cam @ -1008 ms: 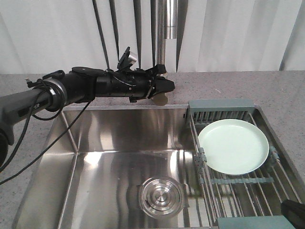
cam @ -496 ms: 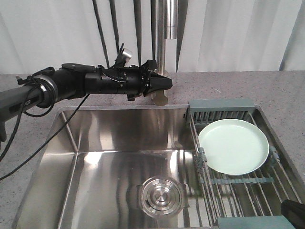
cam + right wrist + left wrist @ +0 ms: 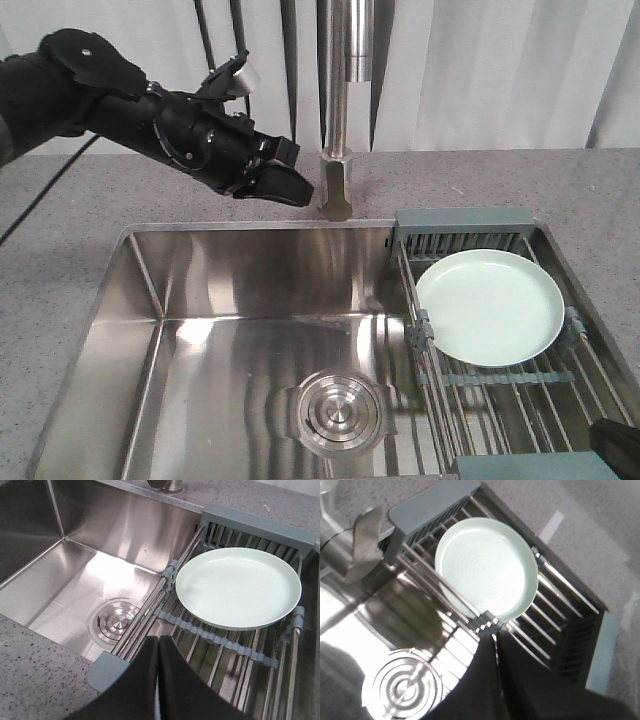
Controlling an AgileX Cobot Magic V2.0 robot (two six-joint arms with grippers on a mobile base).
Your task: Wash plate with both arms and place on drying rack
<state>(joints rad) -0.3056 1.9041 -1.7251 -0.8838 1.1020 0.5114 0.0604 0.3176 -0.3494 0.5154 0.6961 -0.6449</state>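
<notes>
Already the plate [image 3: 489, 306] lay on the drying rack [image 3: 462, 228], centre right. Left gripper [image 3: 287, 187] and right gripper [image 3: 157, 652] had fingers together, empty. Placement looked finished; next, likely only retreat.

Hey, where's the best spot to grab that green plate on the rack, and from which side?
Probably by the rim of the plate, on the near edge facing the right gripper. The plate lies almost flat, face up, on the rack bars, so its low raised rim is the only thin part to pinch. The near edge overhangs gaps between bars, leaving room for a lower finger. The right gripper is shut and would have to open first.
</notes>
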